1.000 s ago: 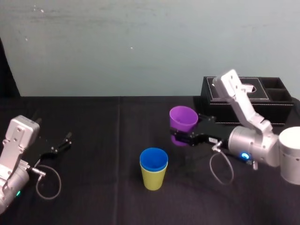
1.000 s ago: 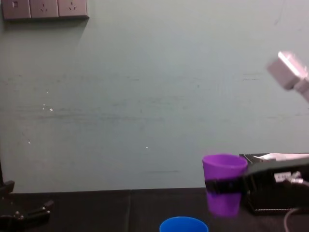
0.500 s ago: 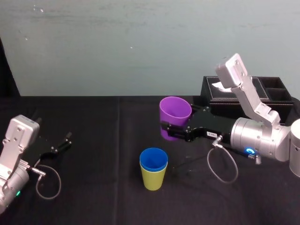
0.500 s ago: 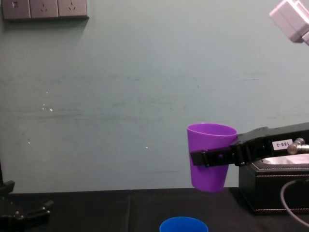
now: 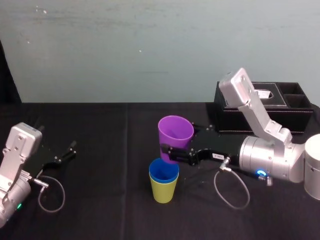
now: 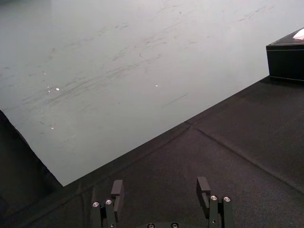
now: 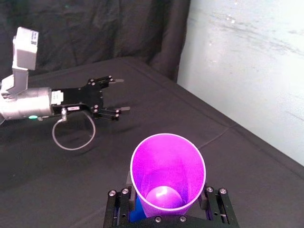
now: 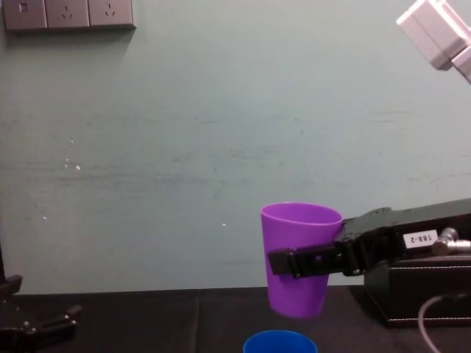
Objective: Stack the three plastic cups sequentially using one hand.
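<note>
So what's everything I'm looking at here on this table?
table: one, black, under everything
yellow-green cup: one, yellow-green, middle of the table
blue cup: one, blue, nested inside the yellow-green cup
purple cup: one, purple, held close over the blue cup
box: one, black, table's far right
wall sockets: three, grey, high on the wall
right claw: one, black, shut on the purple cup
left claw: one, black, open, low at the table's left

Purple cup [image 5: 175, 134] upright, clamped mid-air by right gripper [image 5: 171, 152], just above and behind blue cup [image 5: 164, 170], blue nested inside yellow-green cup [image 5: 164, 191] mid-table
</note>
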